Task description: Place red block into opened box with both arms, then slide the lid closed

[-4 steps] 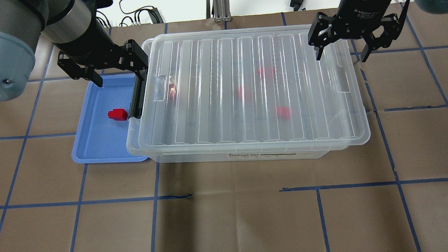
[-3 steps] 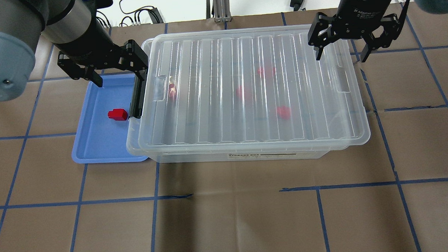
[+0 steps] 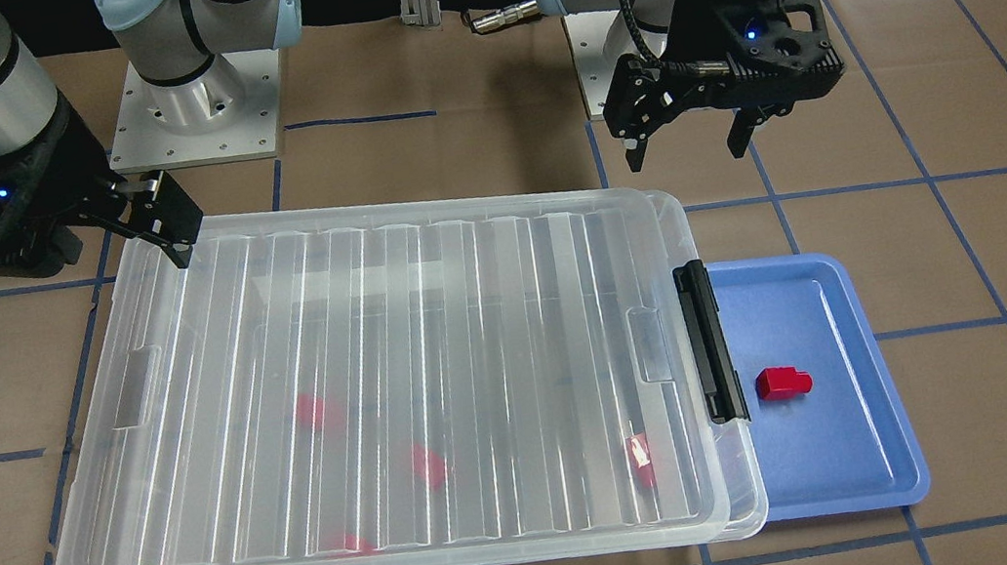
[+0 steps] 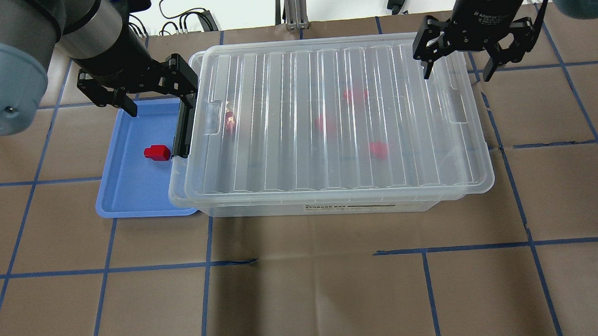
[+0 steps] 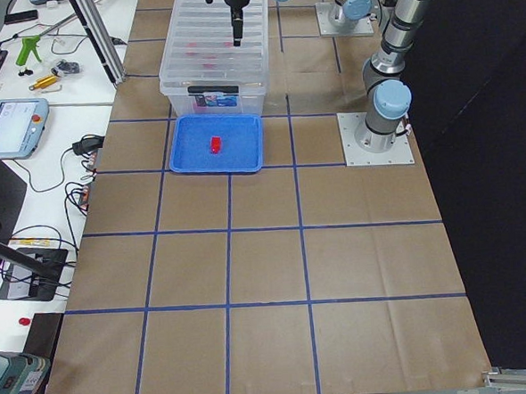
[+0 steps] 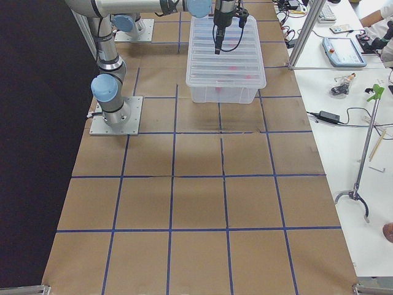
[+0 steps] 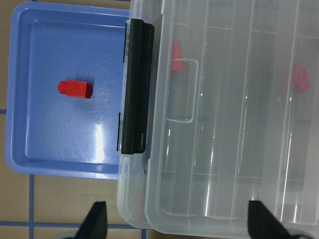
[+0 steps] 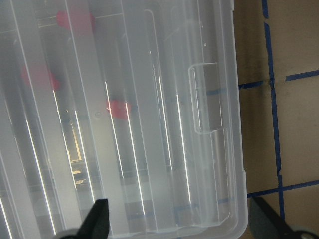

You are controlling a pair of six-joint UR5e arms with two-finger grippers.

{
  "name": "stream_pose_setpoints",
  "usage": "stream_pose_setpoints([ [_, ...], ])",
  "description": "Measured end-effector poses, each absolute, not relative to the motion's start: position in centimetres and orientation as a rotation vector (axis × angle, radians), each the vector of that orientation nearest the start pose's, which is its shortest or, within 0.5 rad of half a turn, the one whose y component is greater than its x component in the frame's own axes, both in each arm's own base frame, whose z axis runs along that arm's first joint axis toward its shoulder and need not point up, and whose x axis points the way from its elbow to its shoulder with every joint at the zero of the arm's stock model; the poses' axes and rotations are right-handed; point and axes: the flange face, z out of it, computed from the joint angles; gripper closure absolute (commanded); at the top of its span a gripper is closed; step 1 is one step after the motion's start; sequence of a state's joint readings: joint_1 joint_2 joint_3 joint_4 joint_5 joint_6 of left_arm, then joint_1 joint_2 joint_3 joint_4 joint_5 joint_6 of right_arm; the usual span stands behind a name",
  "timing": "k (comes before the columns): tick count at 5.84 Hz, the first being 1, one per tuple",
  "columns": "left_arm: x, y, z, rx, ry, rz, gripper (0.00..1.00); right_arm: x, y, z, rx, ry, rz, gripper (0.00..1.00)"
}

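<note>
The surface (image 4: 303,297) is covered in brown paper crossed by a grid of blue tape lines. One box (image 4: 330,206), clear and shallow with a label on its near wall, fills the upper middle of the overhead view. Its one ribbed, translucent lid (image 4: 327,112) covers almost all of it, leaving only a narrow strip of rim showing at the left end, by the black latch bar (image 4: 183,127).

There are five red pieces in all. One red block (image 4: 157,152), bright and boxy with a narrower stub, lies alone on the single blue tray (image 4: 131,194) at centre left, just beside the latch end. Four more red blocks (image 4: 378,149) show as blurred red patches through the lid, inside the box.

Two arms are in view. The left arm (image 4: 100,40), upper left, has its jaws spread wide and empty above the tray's far edge and the lid's corner. The right arm (image 4: 487,7), upper right, has its jaws equally wide and empty over the lid's far right corner.
</note>
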State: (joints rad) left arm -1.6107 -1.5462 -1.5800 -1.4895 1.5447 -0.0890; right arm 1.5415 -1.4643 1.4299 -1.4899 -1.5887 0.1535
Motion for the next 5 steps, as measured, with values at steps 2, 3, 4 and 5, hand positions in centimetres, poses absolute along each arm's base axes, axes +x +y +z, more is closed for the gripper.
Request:
stream_pose_setpoints([
  [2, -15.5, -48.4, 50.5, -0.075, 3.171, -0.153, 0.01, 7.5, -55.4, 47.2, 0.259, 3.141, 0.136, 0.0],
  [3, -15.5, -48.4, 50.5, -0.075, 3.172, -0.155, 0.02, 5.5, -56.2, 45.2, 0.249, 3.137, 0.161, 0.0],
  [4, -15.4, -48.5, 50.6, -0.077, 3.174, -0.155, 0.02, 3.6, -56.6, 42.4, 0.249, 3.134, 0.168, 0.0],
  [5, -15.2, -48.9, 50.3, -0.079, 3.173, -0.147, 0.02, 1.1, -56.3, 39.4, 0.244, 3.128, 0.178, 0.0],
])
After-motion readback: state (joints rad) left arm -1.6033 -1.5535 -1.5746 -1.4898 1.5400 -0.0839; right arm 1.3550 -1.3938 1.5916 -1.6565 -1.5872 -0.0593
